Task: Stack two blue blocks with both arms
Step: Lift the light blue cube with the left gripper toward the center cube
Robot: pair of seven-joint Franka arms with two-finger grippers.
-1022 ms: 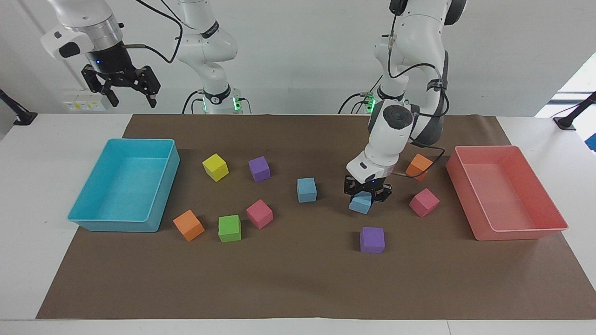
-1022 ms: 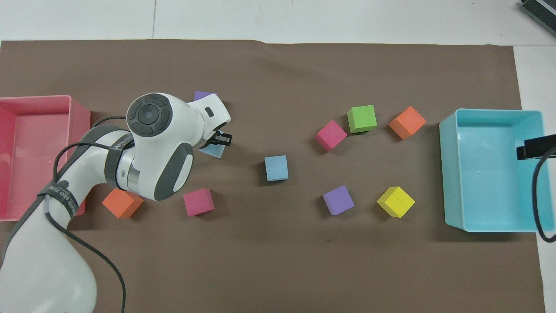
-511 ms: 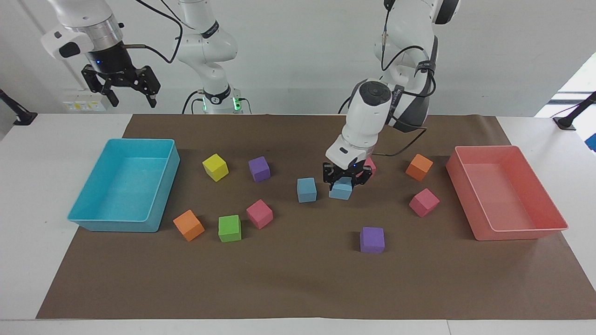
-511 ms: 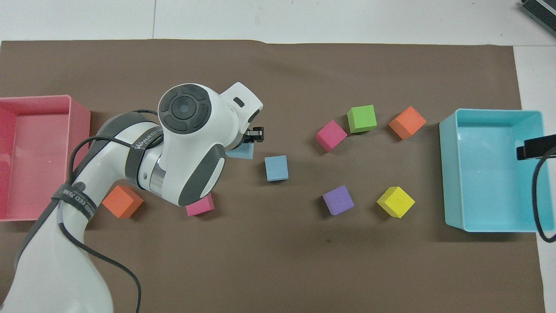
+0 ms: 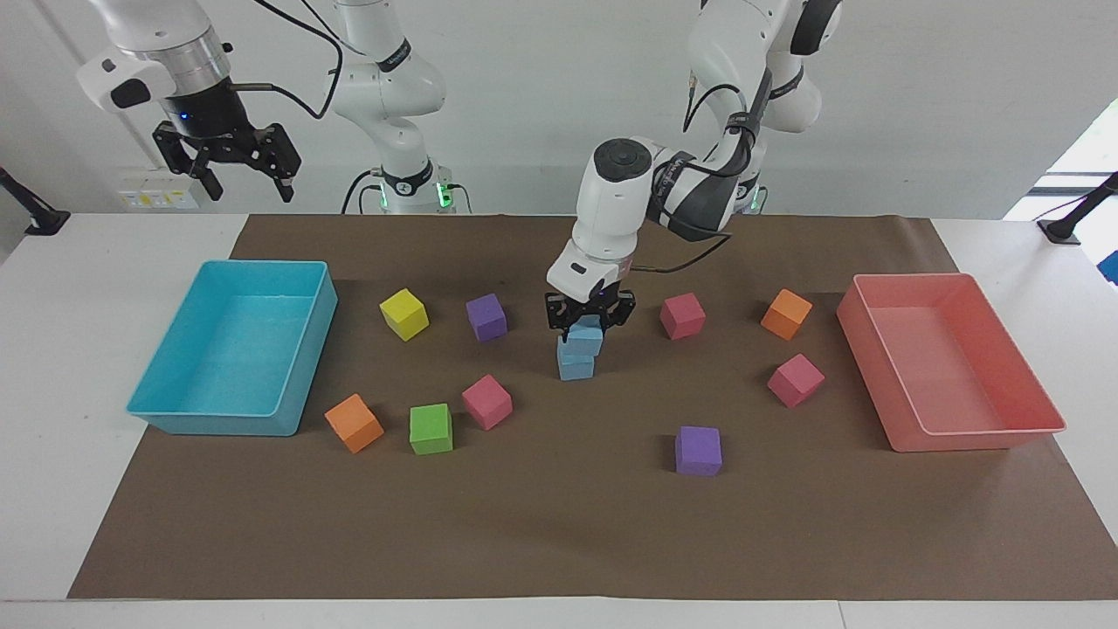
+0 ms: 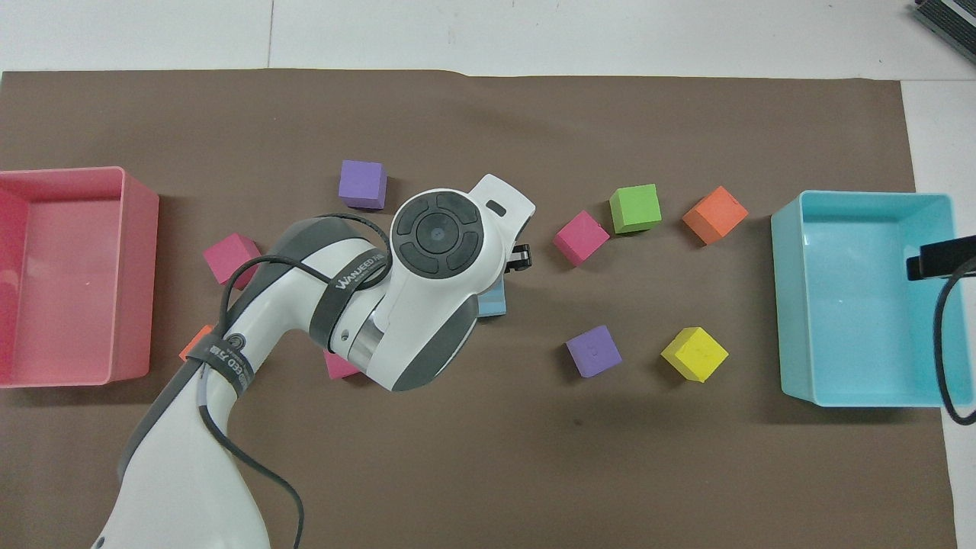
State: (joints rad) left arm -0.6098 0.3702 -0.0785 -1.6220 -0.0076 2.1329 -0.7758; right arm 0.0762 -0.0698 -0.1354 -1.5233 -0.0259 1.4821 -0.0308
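- I'm holding the left gripper [image 5: 590, 320] clamped on the upper blue block [image 5: 585, 339], right over the lower blue block [image 5: 576, 367]. The two aren't touching yet, top one held slightly off-square.
- That lower block is sitting mid-mat, between the purple cube [image 5: 486, 316] and a pink cube [image 5: 682, 315].
- From overhead my arm is covering most of the two blocks; only a blue edge [image 6: 494, 299] is peeking out.
- The right gripper [image 5: 238, 171] is waiting up high with its fingers spread, near the turquoise tray [image 5: 307, 356].
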